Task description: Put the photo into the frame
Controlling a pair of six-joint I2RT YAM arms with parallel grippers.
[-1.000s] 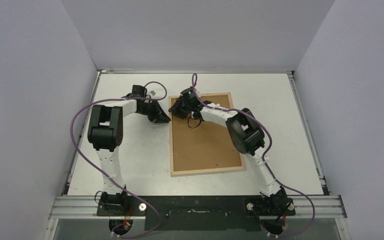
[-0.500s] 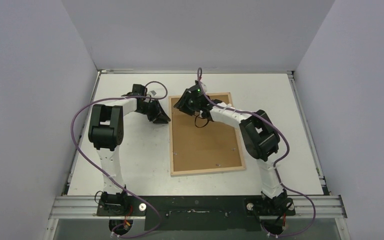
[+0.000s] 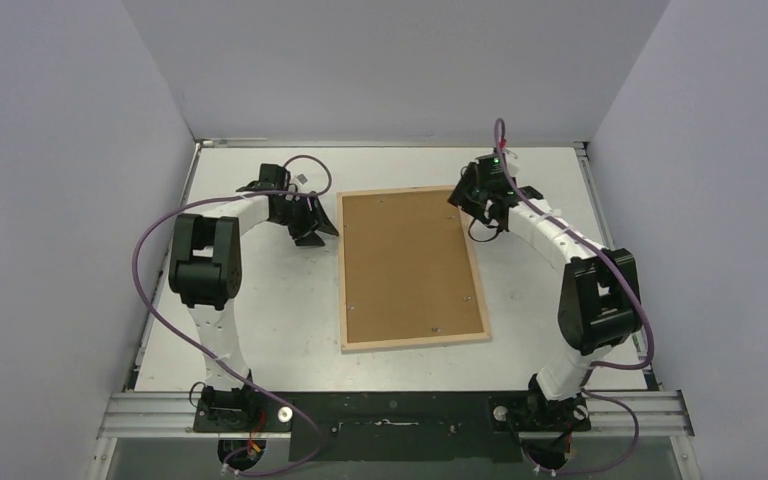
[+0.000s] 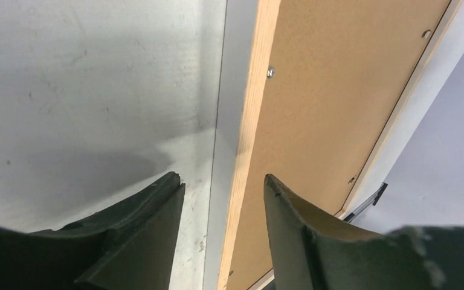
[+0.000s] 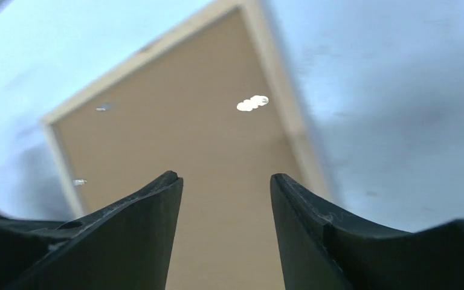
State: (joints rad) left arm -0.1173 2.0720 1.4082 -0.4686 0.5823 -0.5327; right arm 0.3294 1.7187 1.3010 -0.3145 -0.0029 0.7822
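1. The frame [image 3: 415, 341] is shown lying flat at mid-tabletop [image 3: 260, 330], back upward. Its pale wooden rim is filled by a brown hardboard sheet [image 3: 410, 265].
2. The photo is not seen in any view. Whether it lies beneath the hardboard sheet cannot be told.
3. The step in hand is judged to be the closing of the back. The hardboard sheet should be seated flush inside the rim on all four sides before anything is fastened.
4. The small metal clips, one of which is seen at the left rim [image 4: 270, 72], should be pressed one at a time, with the frame steadied from the opposite side so that it is not slid across the tabletop.
5. Any descent should be made straight down onto the rim or a clip, since a sideways push may lift the sheet out of its seat.
6. The left pincer [image 4: 222, 180] is released. Its jaws are parted and nothing is held, and it is placed just beside the frame's left rim, near the far corner. No contact is discernible.
7. The right pincer [image 5: 225, 178] is likewise parted and empty. It is placed near the frame's far right corner. The wrist view is blurred, and no contact is seen.
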